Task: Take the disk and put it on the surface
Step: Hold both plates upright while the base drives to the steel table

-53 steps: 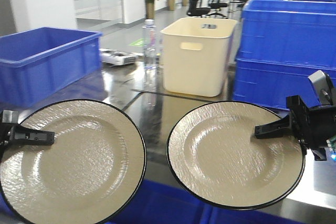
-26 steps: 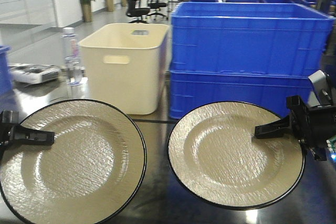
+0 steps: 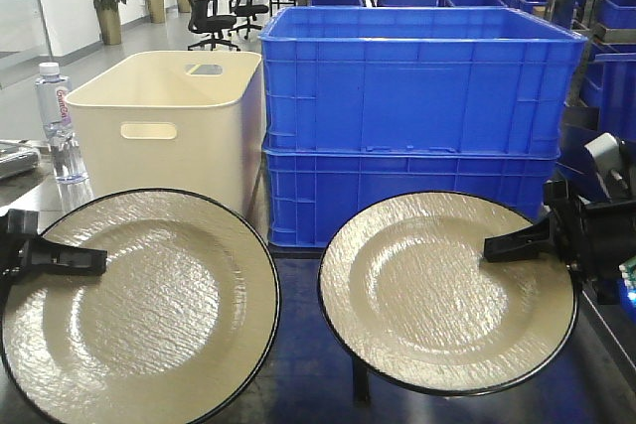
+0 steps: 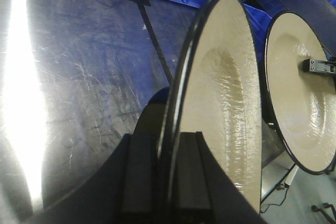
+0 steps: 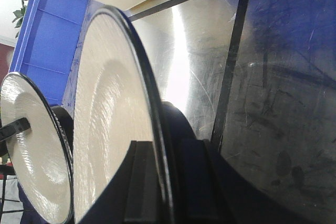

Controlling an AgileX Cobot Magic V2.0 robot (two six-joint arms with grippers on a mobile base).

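As both arms hang over the near part of the worktop, left gripper: clamped on the left rim of the left disk.
Right gripper: clamped on the right rim of the right disk.
Disks: side by side, apart, faces tilted toward my front camera.
Surface: dark glossy worktop, black tape lines; I see neither disk resting on it.
Cream bin: behind the left disk.
Blue crates: two stacked, just beside the bin.
Water bottle: far left.
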